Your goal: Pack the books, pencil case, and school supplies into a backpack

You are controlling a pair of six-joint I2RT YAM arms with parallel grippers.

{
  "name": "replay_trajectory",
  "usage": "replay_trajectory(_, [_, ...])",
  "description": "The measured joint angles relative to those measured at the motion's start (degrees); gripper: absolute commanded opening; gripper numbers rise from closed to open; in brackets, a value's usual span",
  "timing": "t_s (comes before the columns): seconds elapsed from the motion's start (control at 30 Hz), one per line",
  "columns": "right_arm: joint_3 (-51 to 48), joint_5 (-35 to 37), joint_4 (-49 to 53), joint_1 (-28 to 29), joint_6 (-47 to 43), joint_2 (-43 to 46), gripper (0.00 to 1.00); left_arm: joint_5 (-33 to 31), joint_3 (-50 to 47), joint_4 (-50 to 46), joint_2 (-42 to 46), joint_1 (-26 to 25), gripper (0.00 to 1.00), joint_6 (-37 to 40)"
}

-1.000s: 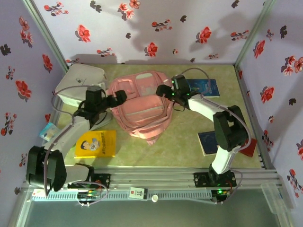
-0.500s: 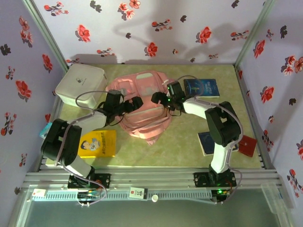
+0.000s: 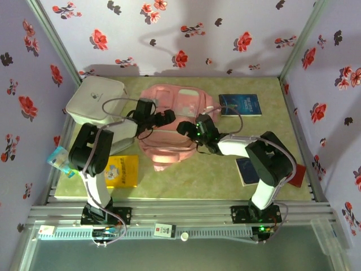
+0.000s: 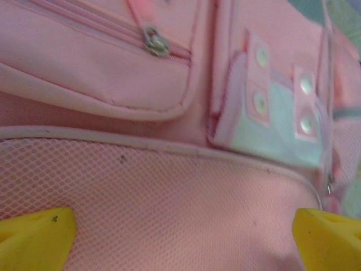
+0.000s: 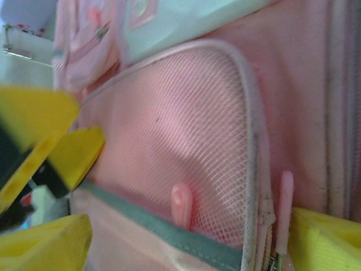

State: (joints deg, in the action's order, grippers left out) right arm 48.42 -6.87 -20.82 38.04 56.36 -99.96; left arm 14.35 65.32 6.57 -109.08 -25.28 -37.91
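The pale-pink backpack (image 3: 169, 135) lies in the middle of the table. Both grippers hover close over its front. My left gripper (image 3: 167, 117) stands open, its yellow fingertips (image 4: 34, 243) spread over the pink mesh pocket (image 4: 169, 192), with a zip pull (image 4: 155, 42) farther up. My right gripper (image 3: 185, 129) is open too, and a pink zip pull (image 5: 181, 206) stands between its fingertips (image 5: 327, 240) at the mesh pocket's teal edge. A yellow book (image 3: 121, 171) lies near left. One blue book (image 3: 241, 105) lies far right. A second blue book (image 3: 246, 169) lies partly under the right arm.
A white rounded box (image 3: 96, 101) stands at the far left, close to the left arm. A red flat item (image 3: 297, 172) lies by the right wall, and a small pale packet (image 3: 59, 160) lies at the left edge. Floral walls close in three sides.
Both grippers have come in over the middle of the backpack, the left moving right, the right moving left and nearer. The backpack has bunched up and shifted slightly.
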Motion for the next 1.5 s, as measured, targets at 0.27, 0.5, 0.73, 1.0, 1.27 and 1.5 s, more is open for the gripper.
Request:
replay_trajectory(0.27, [0.0,-1.3,5.9,-0.5,-1.9,7.2,0.99,-0.4,11.5,-13.0,-3.1,0.4,1.00,7.7])
replay_trajectory(0.5, [0.1,7.2,15.6,-5.7,-14.1,22.0,0.99,-0.2,11.0,-20.6,6.6,-0.3,1.00,9.6])
replay_trajectory(0.73, [2.3,5.8,25.5,-12.9,-23.1,16.9,0.89,1.5,7.7,-20.8,9.9,-4.9,0.97,6.7])
replay_trajectory(1.0, [7.4,1.5,29.7,-13.0,-26.8,7.6,0.77,3.0,11.3,-21.8,2.8,-8.7,0.87,5.2])
replay_trajectory(1.27, [6.2,0.4,27.3,-15.1,-24.7,7.3,0.78,-1.2,17.0,-27.8,1.0,-11.5,0.74,13.2])
replay_trajectory(1.5, [0.2,0.7,24.7,-18.8,-21.6,11.3,0.78,-14.8,29.7,-37.6,-7.2,-18.2,0.62,20.7])
